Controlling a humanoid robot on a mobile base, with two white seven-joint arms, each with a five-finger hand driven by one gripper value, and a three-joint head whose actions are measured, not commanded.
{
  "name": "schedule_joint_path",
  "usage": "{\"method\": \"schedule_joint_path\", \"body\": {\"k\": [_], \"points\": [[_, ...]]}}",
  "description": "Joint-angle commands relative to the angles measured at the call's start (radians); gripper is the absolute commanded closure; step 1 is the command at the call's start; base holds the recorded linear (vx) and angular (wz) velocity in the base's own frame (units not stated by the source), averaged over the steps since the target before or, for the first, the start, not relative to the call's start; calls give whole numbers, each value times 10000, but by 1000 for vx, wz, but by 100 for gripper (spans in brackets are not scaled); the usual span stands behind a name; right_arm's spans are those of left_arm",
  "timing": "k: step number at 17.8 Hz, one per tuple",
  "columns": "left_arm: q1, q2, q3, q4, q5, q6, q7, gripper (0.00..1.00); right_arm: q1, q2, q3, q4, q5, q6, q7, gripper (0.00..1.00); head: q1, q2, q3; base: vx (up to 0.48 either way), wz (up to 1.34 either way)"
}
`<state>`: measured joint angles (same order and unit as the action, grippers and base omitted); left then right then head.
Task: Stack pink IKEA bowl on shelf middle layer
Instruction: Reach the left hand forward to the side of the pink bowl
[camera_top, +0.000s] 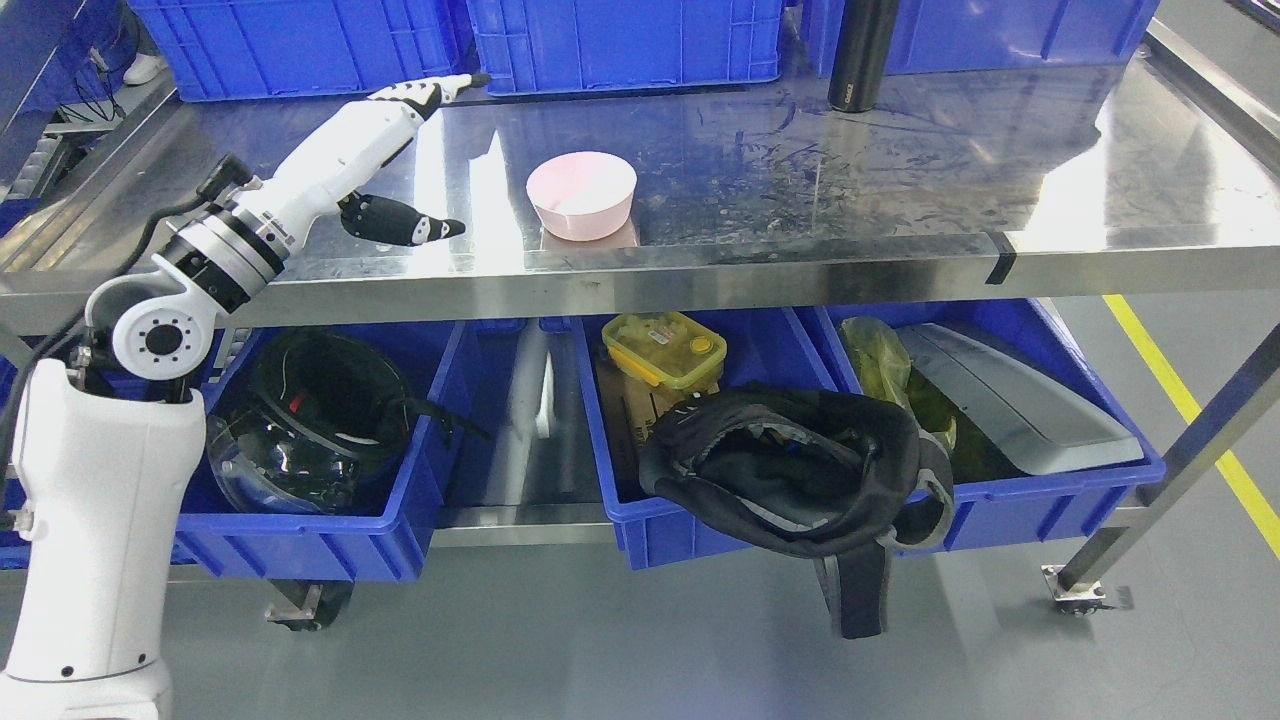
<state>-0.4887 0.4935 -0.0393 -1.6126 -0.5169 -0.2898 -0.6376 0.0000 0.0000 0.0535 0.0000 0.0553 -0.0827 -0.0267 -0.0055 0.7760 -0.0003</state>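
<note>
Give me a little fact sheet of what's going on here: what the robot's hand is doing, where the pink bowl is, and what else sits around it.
left hand: open, fingers spread, holding nothing, to the left of the bowl
right hand: not in view
pink bowl: upright on the steel shelf, untouched
black bottle: standing at the shelf's back
blue crates: along the back of the shelf
lower level: blue bins with a helmet, a yellow lunchbox, a black bag

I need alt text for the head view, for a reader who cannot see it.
A white robot left hand, fingers spread and holding nothing, is over a steel shelf, left of a pink bowl standing upright. Blue crates and a black bottle stand behind; blue bins below hold a helmet and a black bag.
</note>
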Motion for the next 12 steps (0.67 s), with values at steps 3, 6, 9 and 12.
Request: {"method": "schedule_joint_path", "body": {"k": [3, 6, 9, 12], "points": [[-835, 926, -2076, 19, -2639, 718, -1107, 14, 231, -175, 2, -175, -1, -2, 6, 0, 0, 0, 0, 0, 0], [-1018, 206, -2076, 65, -2670, 735, -1876, 25, 231, -175, 2, -175, -1, -2, 6, 0, 0, 0, 0, 0, 0], [-1324, -697, -2092, 539, -3204, 751, -1954, 25, 231, -175, 2, -175, -1, -2, 6, 0, 0, 0, 0, 0, 0], [-1662, -1513, -2092, 1061, -3849, 766, -2061, 25, 231, -175, 2, -175, -1, -2, 6, 0, 0, 0, 0, 0, 0]]}}
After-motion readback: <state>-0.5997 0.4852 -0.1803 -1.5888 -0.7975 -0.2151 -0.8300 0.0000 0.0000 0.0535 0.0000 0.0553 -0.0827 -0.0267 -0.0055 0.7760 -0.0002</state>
